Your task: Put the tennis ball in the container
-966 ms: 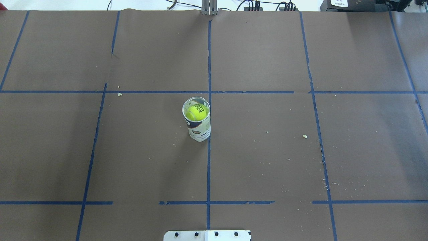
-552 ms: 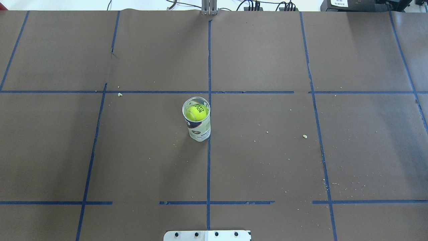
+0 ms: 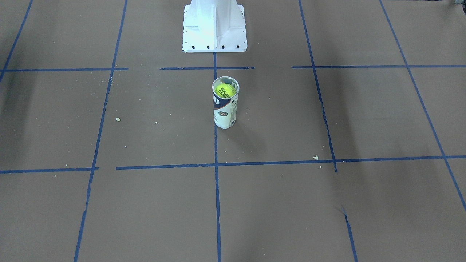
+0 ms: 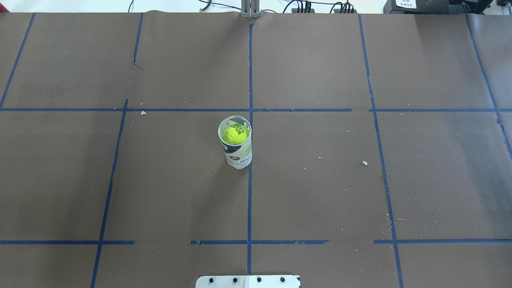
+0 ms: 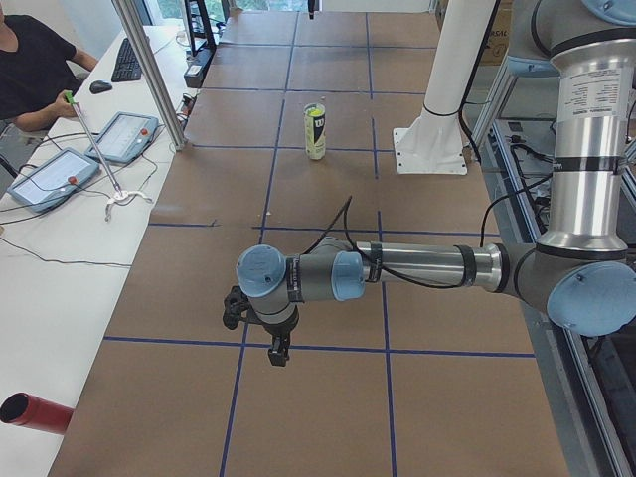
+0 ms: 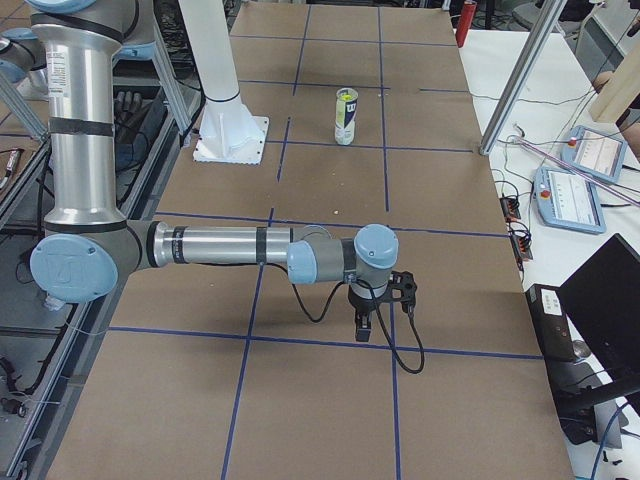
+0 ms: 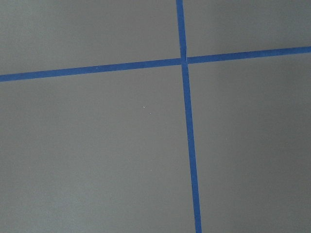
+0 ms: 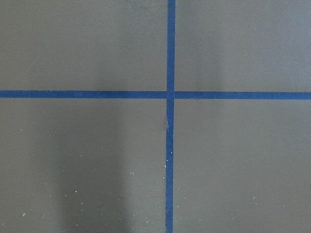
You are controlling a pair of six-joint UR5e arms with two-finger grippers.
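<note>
One tennis ball (image 4: pixel 235 134), inside upright container (image 4: pixel 238 155), frame centre. Both left gripper (image 5: pixel 280 356) and right gripper (image 6: pixel 362 330) hang well apart from it; open or clenched, can't tell. Risk: stray arm sweep tips container.

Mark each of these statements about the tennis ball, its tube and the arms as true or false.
1. The fuzzy yellow-green tennis ball sits inside the tall clear plastic container. True.
2. The container lies on its side. False: it stands upright on the brown paper-covered table.
3. The right gripper clamps the container. False: it hangs over the table, well away from the container.
4. The container stands right by a blue tape line. True.
</note>
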